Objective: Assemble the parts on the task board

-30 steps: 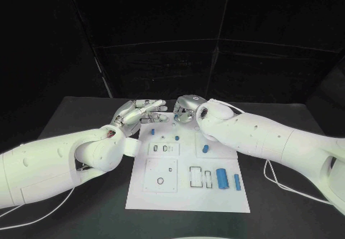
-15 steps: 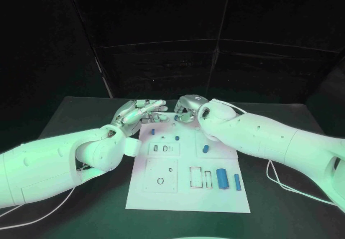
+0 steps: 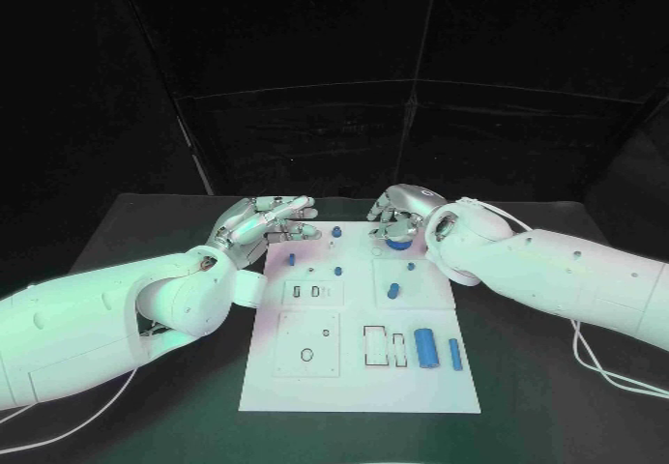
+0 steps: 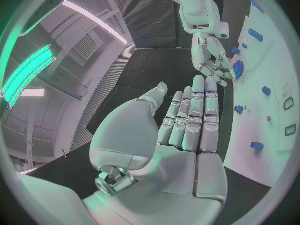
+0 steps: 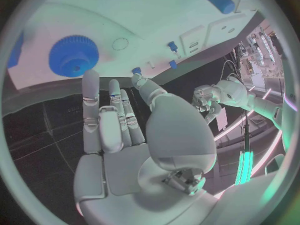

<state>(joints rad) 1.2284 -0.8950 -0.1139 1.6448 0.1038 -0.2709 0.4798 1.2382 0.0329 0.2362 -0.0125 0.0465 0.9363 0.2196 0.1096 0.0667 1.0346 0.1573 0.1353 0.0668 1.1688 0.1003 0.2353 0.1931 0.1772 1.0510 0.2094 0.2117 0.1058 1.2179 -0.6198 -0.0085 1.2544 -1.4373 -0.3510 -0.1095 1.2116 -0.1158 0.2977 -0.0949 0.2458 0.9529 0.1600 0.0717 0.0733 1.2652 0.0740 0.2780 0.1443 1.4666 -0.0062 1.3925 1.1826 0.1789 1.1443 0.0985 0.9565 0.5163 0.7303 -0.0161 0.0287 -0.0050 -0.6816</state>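
Room dark beyond the desk [image 3: 139, 222]; the white board [image 3: 365, 387] glows bright under overhead light tinged green. Wrist views curve straight edges strongly at the rim, where a green strip lamp [image 4: 28, 72] glares.

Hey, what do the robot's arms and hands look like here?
Both arms are smooth, rounded white shells with thin white cables hanging beside them. Each ends in a silver, many-fingered robot hand, left and right, with segmented metallic fingers and pale palm plates.
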